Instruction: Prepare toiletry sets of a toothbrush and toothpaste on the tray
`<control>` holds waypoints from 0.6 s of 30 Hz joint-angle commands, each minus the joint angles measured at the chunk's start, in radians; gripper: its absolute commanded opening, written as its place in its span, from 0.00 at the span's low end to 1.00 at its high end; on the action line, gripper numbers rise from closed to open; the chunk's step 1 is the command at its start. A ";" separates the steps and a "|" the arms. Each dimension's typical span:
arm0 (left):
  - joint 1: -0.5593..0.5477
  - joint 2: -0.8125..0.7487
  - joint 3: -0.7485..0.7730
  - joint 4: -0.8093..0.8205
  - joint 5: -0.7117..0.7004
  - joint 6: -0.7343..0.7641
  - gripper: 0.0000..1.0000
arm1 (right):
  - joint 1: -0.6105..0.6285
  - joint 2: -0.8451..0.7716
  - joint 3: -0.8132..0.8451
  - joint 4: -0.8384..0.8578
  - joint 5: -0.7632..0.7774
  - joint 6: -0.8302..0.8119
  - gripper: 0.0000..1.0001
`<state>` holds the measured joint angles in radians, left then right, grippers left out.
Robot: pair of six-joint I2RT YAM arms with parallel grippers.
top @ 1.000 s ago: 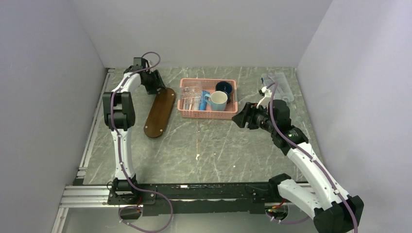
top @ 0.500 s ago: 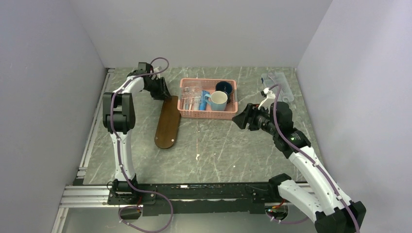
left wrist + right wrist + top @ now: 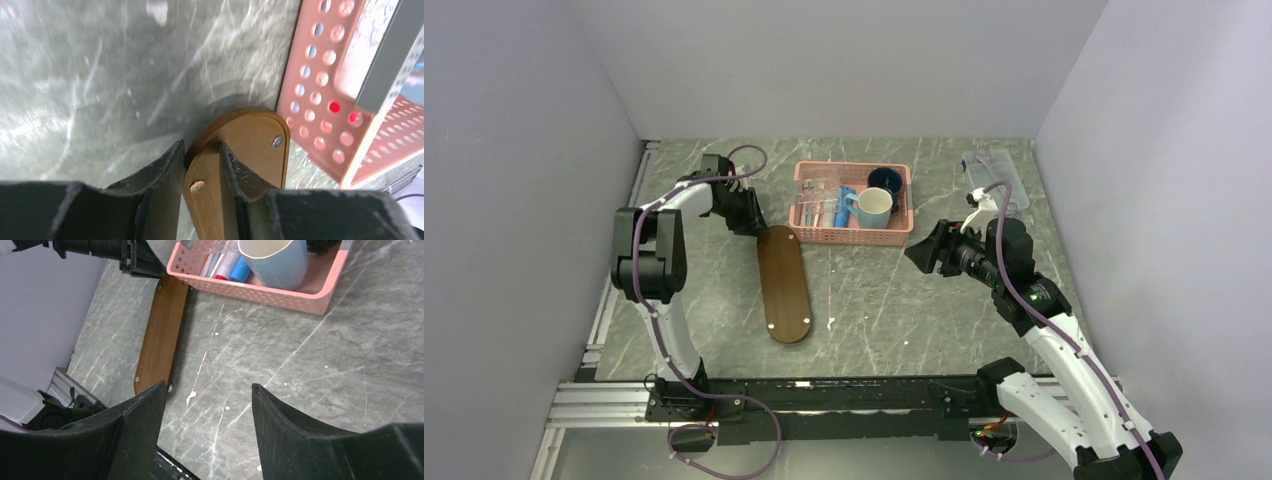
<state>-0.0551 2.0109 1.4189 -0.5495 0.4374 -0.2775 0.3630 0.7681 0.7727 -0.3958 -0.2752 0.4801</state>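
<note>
Left hand [image 3: 201,152] clamps the tray [image 3: 785,285]; right hand [image 3: 207,390] gapes; basket [image 3: 852,236] holds toothpaste [image 3: 845,205], mug [image 3: 873,207].

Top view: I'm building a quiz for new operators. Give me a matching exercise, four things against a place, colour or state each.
Things:
1. tray
2. mug
3. left hand
4. right hand

Place, colour or state:
A. open, nothing in it
B. in the basket
C. dark brown
D. clamped on the tray's end

Pairs: 1-C, 2-B, 3-D, 4-A
</note>
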 commanded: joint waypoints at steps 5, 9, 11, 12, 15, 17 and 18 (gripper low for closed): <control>-0.015 -0.221 -0.311 0.144 -0.071 -0.147 0.21 | 0.009 -0.035 -0.055 -0.031 -0.032 0.023 0.66; -0.016 -0.313 -0.442 0.208 -0.090 -0.199 0.19 | 0.045 -0.018 -0.094 -0.026 -0.051 0.036 0.65; -0.017 -0.358 -0.506 0.239 -0.098 -0.220 0.18 | 0.091 0.002 -0.108 -0.027 -0.030 0.038 0.65; -0.017 -0.379 -0.533 0.249 -0.105 -0.230 0.18 | 0.122 0.010 -0.116 -0.027 -0.005 0.043 0.65; -0.017 -0.448 -0.617 0.276 -0.126 -0.251 0.17 | 0.210 0.031 -0.147 -0.019 0.061 0.073 0.65; -0.017 -0.498 -0.675 0.288 -0.141 -0.269 0.17 | 0.248 0.042 -0.167 -0.016 0.097 0.096 0.65; -0.017 -0.526 -0.699 0.298 -0.143 -0.280 0.17 | 0.261 0.044 -0.180 -0.012 0.108 0.107 0.65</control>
<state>-0.0669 1.5650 0.8158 -0.2718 0.3664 -0.5144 0.5697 0.8032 0.6239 -0.4252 -0.2478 0.5308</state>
